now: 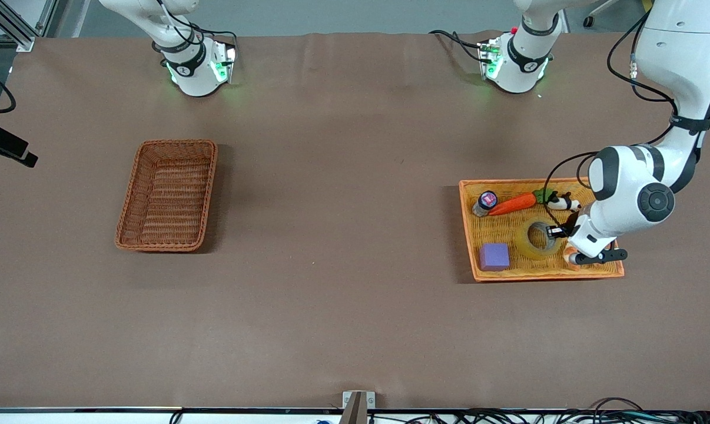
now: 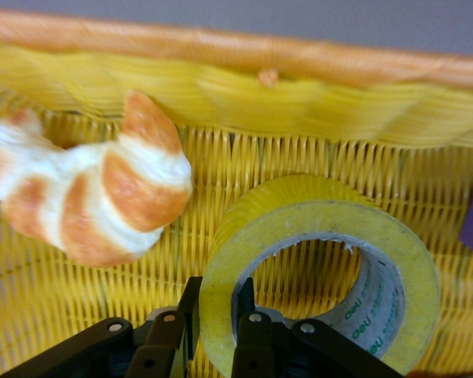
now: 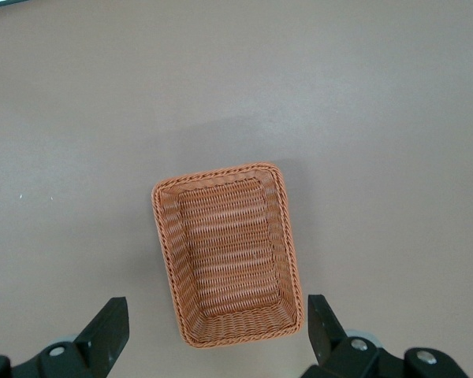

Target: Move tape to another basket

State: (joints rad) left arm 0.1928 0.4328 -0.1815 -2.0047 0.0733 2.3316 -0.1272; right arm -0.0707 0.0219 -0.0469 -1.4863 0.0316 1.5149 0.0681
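Left wrist view: the left tool (image 2: pixel 218 331) pinches the tape (image 2: pixel 323 272) roll's wall, inside the orange tray (image 1: pixel 567 272) beside a croissant (image 2: pixel 87 189). The right tool (image 3: pixel 217 331) gapes wide over the basket (image 3: pixel 229 252).

Even, bright overhead light casts soft shadows; the left wrist view is blurred up close.

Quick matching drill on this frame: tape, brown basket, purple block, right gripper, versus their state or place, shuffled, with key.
1. tape
2. basket
3. purple block
4. right gripper

A. open, high over the brown wicker
B. pinched through its wall by the left gripper
C. holds nothing, toward the right arm's end
D. in the orange tray, at the corner nearest the front camera

Pairs: 1-B, 2-C, 3-D, 4-A
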